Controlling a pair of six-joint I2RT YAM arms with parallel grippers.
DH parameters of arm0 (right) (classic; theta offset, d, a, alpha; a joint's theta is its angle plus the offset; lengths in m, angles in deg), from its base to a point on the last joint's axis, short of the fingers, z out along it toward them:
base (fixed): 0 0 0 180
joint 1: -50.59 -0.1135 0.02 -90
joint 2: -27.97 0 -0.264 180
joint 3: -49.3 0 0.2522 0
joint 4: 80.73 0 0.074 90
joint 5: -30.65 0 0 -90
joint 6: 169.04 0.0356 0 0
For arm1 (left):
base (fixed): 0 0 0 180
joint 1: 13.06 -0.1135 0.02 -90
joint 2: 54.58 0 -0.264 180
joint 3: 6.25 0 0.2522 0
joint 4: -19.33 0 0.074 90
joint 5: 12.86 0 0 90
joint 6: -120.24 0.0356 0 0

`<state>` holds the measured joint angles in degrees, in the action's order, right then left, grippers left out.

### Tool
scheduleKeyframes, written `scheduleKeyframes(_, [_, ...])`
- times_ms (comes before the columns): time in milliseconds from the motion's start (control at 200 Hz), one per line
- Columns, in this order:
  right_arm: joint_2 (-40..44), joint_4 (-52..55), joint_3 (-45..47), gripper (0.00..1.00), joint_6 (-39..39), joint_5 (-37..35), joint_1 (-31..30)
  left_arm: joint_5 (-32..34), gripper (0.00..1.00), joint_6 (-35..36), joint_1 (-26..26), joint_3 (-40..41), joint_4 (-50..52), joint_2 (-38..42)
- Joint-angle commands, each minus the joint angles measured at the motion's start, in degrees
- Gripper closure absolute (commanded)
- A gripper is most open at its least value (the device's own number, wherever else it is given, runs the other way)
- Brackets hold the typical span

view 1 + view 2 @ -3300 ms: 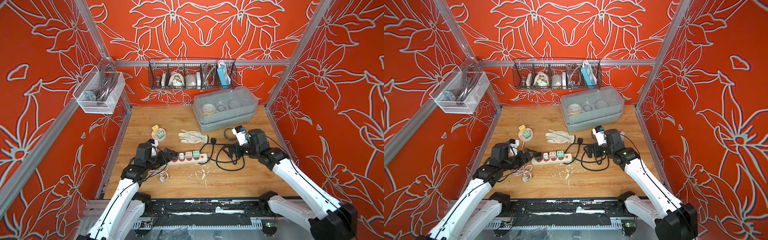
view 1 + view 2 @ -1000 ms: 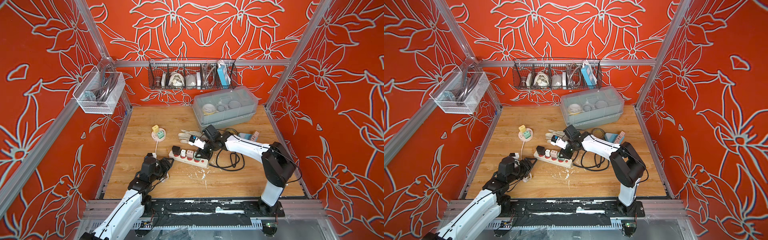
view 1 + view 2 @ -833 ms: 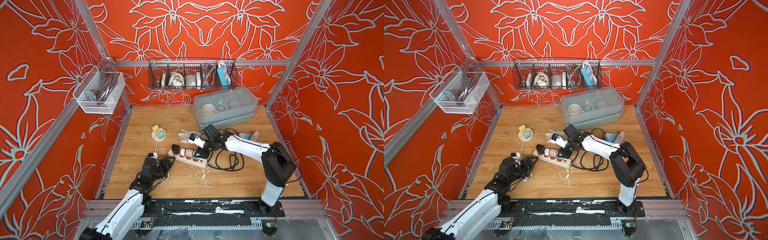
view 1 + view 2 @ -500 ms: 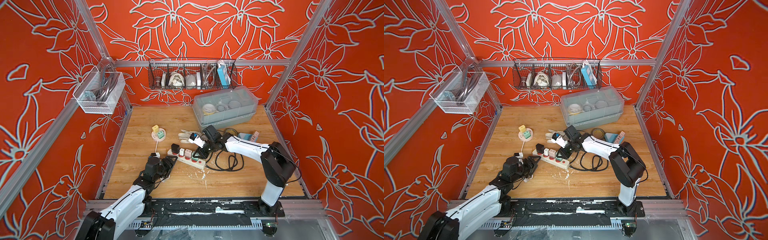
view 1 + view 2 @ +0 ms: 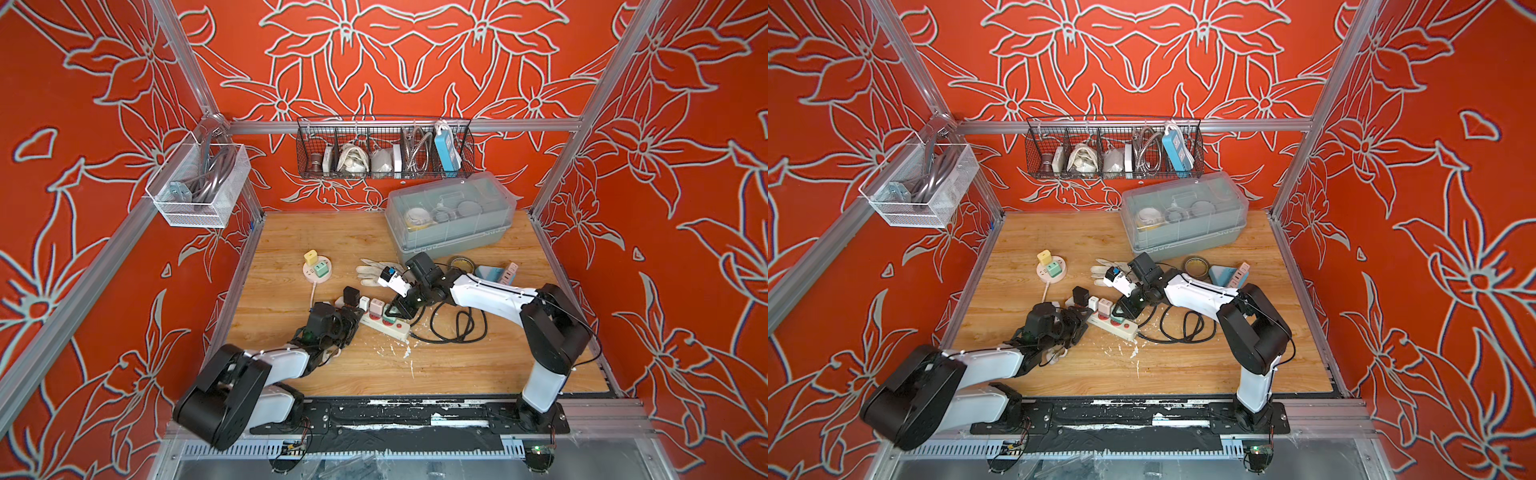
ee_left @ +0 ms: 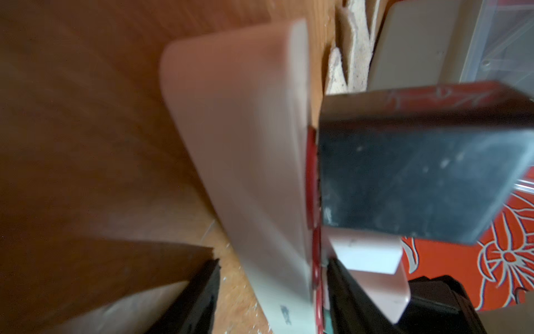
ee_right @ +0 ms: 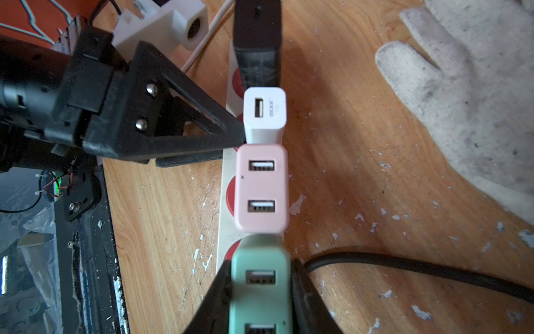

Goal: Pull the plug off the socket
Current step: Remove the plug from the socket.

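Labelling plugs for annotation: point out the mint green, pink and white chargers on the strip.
mint green charger (image 7: 260, 260): right wrist view, top face beside a USB port.
pink charger (image 7: 261, 186): right wrist view, top face between its two USB ports.
white charger (image 7: 264, 123): right wrist view, top face beside its single USB port.

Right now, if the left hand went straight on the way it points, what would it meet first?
Likely the white charger on the power strip; the left hand looks almost against its side.

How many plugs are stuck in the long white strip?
4, in a row: black at the end, then white, pink, and green in the right pincer. Others may hide beneath it.
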<state>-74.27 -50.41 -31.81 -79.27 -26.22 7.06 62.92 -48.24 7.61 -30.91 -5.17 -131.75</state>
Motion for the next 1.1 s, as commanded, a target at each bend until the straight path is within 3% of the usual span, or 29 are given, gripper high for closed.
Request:
scheduleKeyframes(0, [2.57, -2.26, 0.68, 1.00, 0.55, 3.39, -0.08, -1.11, 0.47, -0.82, 1.02, 0.46, -7.20, -5.87])
scheduleKeyframes(215, [2.05, -1.37, 0.64, 1.00, 0.03, 2.21, -0.07, 1.38, 0.71, 1.76, 1.76, 2.19, -7.08, -4.90])
scheduleKeyframes(360, [0.50, -0.58, 0.10, 0.59, -1.15, 1.51, -0.11, 1.66, 0.84, 5.96, 1.76, 1.27, 0.99, -1.28])
scheduleKeyframes(480, [-1.21, 2.17, -1.72, 0.45, -3.36, 1.41, -0.07, 3.07, 0.89, 8.13, 1.77, 2.33, 4.15, 1.51])
scheduleKeyframes(771, [-3.32, 6.41, -4.47, 0.44, -4.53, 4.34, -0.14, 4.47, 0.90, 11.73, 1.75, 1.63, 11.32, 6.02])
scheduleKeyframes(1096, [-6.76, 8.01, -4.49, 0.48, 0.98, 6.26, -0.14, 5.84, 0.90, 12.65, 1.83, 2.35, 12.55, 6.39])
